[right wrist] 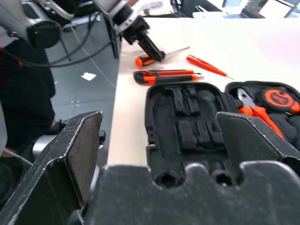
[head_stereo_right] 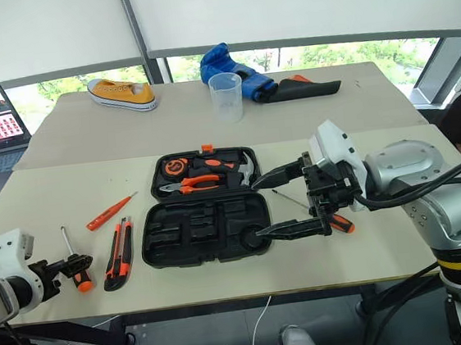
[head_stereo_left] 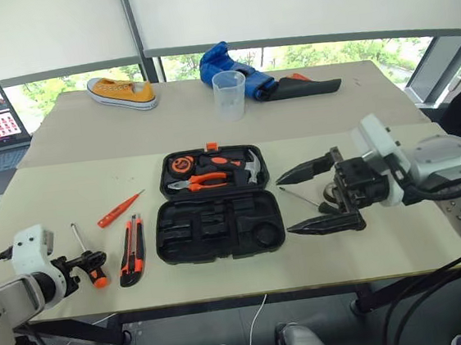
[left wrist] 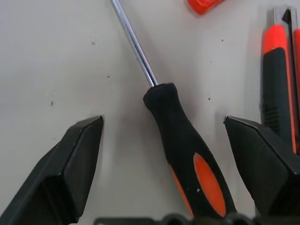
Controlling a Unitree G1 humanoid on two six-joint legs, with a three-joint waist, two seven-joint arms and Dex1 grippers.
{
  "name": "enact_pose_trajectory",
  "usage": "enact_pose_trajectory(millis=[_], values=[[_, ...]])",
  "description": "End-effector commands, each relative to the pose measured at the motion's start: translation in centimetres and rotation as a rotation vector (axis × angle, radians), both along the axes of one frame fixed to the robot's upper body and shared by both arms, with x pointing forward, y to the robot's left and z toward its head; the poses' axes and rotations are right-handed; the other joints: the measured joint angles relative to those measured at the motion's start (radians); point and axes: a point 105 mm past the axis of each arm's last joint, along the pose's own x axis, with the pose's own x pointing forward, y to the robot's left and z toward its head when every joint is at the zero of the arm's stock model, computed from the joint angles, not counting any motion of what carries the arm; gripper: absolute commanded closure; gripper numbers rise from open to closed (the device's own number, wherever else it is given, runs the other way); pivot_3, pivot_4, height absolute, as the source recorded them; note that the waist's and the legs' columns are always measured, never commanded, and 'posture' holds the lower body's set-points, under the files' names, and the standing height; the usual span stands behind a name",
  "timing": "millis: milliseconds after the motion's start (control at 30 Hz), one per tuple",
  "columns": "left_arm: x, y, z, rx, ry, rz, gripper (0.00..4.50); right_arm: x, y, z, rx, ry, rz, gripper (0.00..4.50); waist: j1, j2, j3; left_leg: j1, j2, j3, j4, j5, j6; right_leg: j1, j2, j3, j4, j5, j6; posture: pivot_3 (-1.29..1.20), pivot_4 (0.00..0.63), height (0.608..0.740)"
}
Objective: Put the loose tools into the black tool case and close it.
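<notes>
Left gripper (head_stereo_left: 90,261), lower left of the head view: fingers spread, holding nothing, straddling the black-and-orange handle of a screwdriver (head_stereo_left: 88,256) that lies flat on the surface (head_stereo_left: 66,181). In the left wrist view the handle sits between the two fingers (left wrist: 70,164) with clear gaps on both sides.

Just right of it lies the utility knife (head_stereo_left: 131,250), also flat. Above that, the thin tester screwdriver (head_stereo_left: 120,209) lies at a slant.

Centre of frame: the case (head_stereo_left: 218,215), open flat. Its upper half holds pliers (head_stereo_left: 208,182), a hammer (head_stereo_left: 246,167) and a tape measure (head_stereo_left: 182,164); the recesses in the lower half stand vacant.

Right of centre: right gripper (head_stereo_left: 320,196), fingers wide apart and empty, pointing left toward the case, raised above the surface. A second screwdriver (head_stereo_right: 322,215) lies beneath it, just right of the case, partly hidden.

The tape roll cannot be made out.
</notes>
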Motion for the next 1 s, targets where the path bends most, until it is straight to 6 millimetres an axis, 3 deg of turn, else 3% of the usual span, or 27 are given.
enact_pose_trajectory(millis=[33, 67, 167, 367, 467, 533, 600, 700, 800, 833, 900, 1000], values=[[0.4, -0.8, -1.0, -0.024, 0.028, 0.003, 0.11, -0.7, 1.0, 0.9, 0.011, -0.079, 0.046, 0.0, 0.001, 0.0, 0.0, 0.0, 0.0, 0.0, 0.0, 0.0, 0.0, 0.0, 0.0, 0.0, 0.0, 0.0, 0.0, 0.0, 0.15, 0.724], [0.3, -0.8, -1.3, -0.028, 0.036, 0.007, 0.11, -0.7, 1.1, 0.9, 0.013, -0.079, 0.049, 0.0, 0.002, 0.0, 0.0, 0.001, 0.0, 0.0, 0.0, 0.001, -0.001, 0.001, -0.001, 0.0, 0.0, 0.0, 0.0, 0.0, 0.15, 0.724], [0.0, -0.8, -2.5, -0.068, 0.069, 0.043, 0.77, -0.8, 1.2, 0.8, 0.016, -0.083, 0.055, 0.0, 0.003, 0.0, 0.0, 0.002, 0.0, 0.0, 0.0, 0.001, -0.002, 0.002, -0.001, 0.001, 0.001, 0.0, 0.0, 0.0, 0.15, 0.724], [-0.4, -0.5, -3.8, -0.128, 0.101, 0.094, 2.87, -0.5, 1.2, 0.6, 0.018, -0.1, 0.038, 0.0, 0.002, 0.006, -0.004, 0.005, 0.0, 0.0, 0.0, 0.001, -0.002, 0.003, -0.001, 0.002, 0.002, 0.0, 0.0, 0.0, 0.15, 0.724], [-0.4, 0.7, -3.7, -0.139, 0.102, 0.156, 3.84, -0.5, 1.1, 0.6, 0.017, -0.101, 0.034, 0.0, 0.0, 0.009, -0.006, 0.005, 0.0, 0.0, 0.0, 0.001, -0.002, 0.003, -0.001, 0.002, 0.002, 0.0, 0.0, 0.0, 0.15, 0.724], [-0.5, 1.7, -3.5, -0.137, 0.102, 0.2, 3.89, -0.5, 1.1, 0.5, 0.016, -0.102, 0.031, 0.0, 0.0, 0.012, -0.008, 0.006, 0.0, 0.0, 0.0, 0.002, -0.003, 0.003, -0.001, 0.002, 0.002, 0.0, 0.0, 0.0, 0.15, 0.724], [-0.7, 4.1, -2.3, -0.102, 0.097, 0.282, 3.9, -0.4, 0.9, 0.5, 0.014, -0.104, 0.02, 0.0, -0.001, 0.012, -0.008, 0.006, 0.0, 0.0, -0.001, 0.002, -0.004, 0.003, -0.001, 0.003, 0.003, 0.0, 0.0, 0.0, 0.15, 0.724], [-0.8, 6.2, -0.9, -0.041, 0.102, 0.32, 3.92, -0.3, 0.5, 0.4, 0.01, -0.094, 0.006, 0.0, -0.016, 0.009, -0.007, 0.007, 0.003, 0.0, -0.001, 0.004, -0.007, 0.003, 0.001, 0.003, 0.005, 0.0, 0.0, 0.0, 0.15, 0.724], [1.4, 6.9, 2.1, 0.038, -0.006, 0.234, 3.94, -0.2, -0.1, -0.1, -0.008, -0.065, -0.019, 0.0, -0.025, 0.004, -0.005, 0.007, 0.006, 0.0, -0.002, 0.005, -0.01, 0.002, 0.003, 0.005, 0.007, -0.002, 0.003, 0.0, 0.15, 0.724], [3.2, 6.1, 4.5, 0.125, -0.118, 0.098, 3.94, -0.2, -0.5, -0.2, -0.012, -0.047, -0.034, 0.0, -0.023, 0.002, -0.004, 0.007, 0.007, 0.0, -0.002, 0.005, -0.011, 0.002, 0.004, 0.005, 0.008, -0.002, 0.002, 0.0, 0.15, 0.724], [5.5, 2.6, 8.1, 0.25, -0.284, -0.231, 3.95, -0.2, -0.9, -0.4, -0.018, -0.037, -0.055, 0.0, -0.014, -0.005, -0.001, 0.005, 0.007, -0.001, -0.002, 0.005, -0.011, 0.001, 0.003, 0.003, 0.008, 0.0, -0.002, 0.0, 0.15, 0.724], [6.4, -1.8, 10.3, 0.346, -0.392, -0.62, 3.95, 0.0, -1.2, -0.3, -0.018, -0.044, -0.09, 0.0, 0.003, -0.005, -0.001, -0.001, 0.006, -0.001, 0.0, 0.005, -0.012, -0.001, 0.001, 0.0, 0.004, 0.002, -0.006, 0.0, 0.15, 0.724]])
